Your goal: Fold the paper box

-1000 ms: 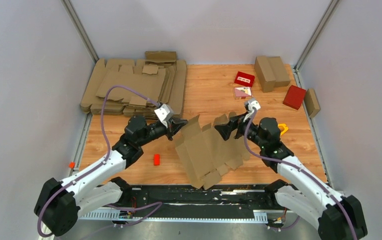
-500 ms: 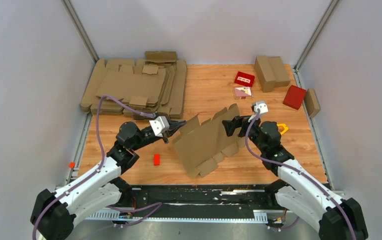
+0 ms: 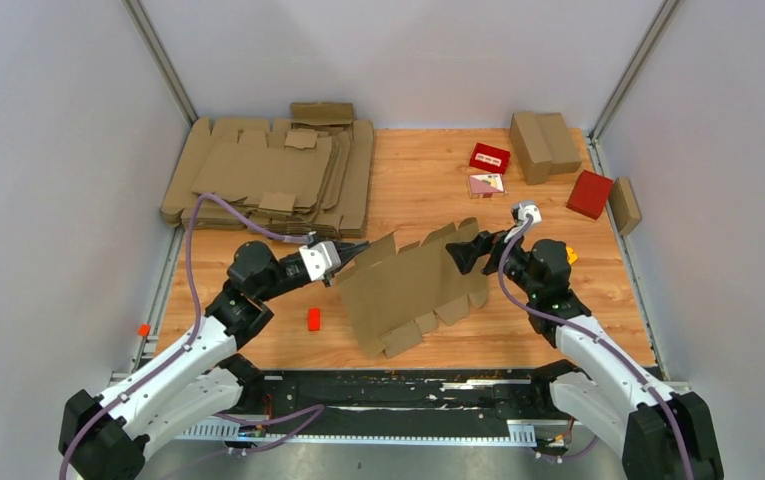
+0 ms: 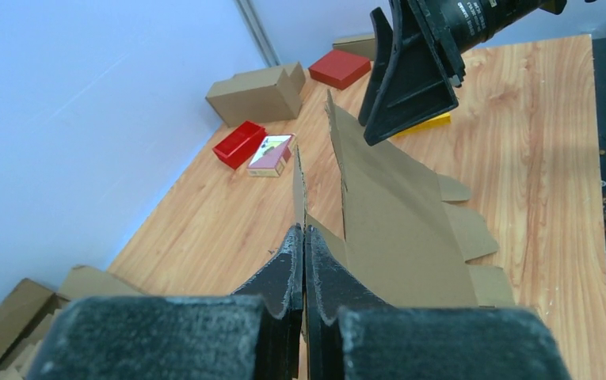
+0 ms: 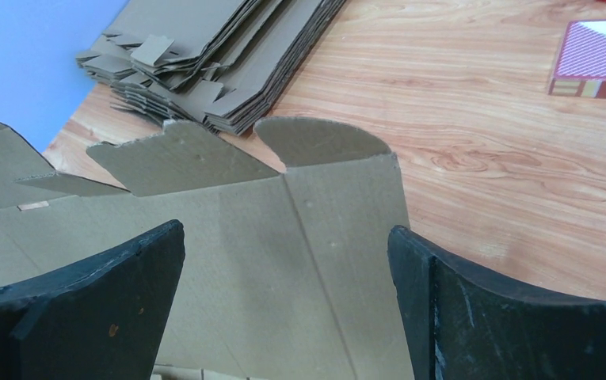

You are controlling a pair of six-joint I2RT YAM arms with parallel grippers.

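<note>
Pinching the paper box (image 3: 408,285) by its left edge flap, my left gripper (image 3: 348,252) is clamped; right gripper (image 3: 461,256) straddles the right edge, spread wide; table (image 3: 488,342) wood shows in front.

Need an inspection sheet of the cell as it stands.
Surface: wood-grain table, no damage seen.
Job's things: paper box, unfolded blank, tilted up mid-table.
Clutter: stack of flat blanks far left; folded brown boxes and red boxes far right; small red piece front left.
Grippers: left gripper shut on the paper box's edge; right gripper open at its right end.
Cables: purple cables looped above the table, no snag seen.
Surroundings: plain pale walls.
</note>
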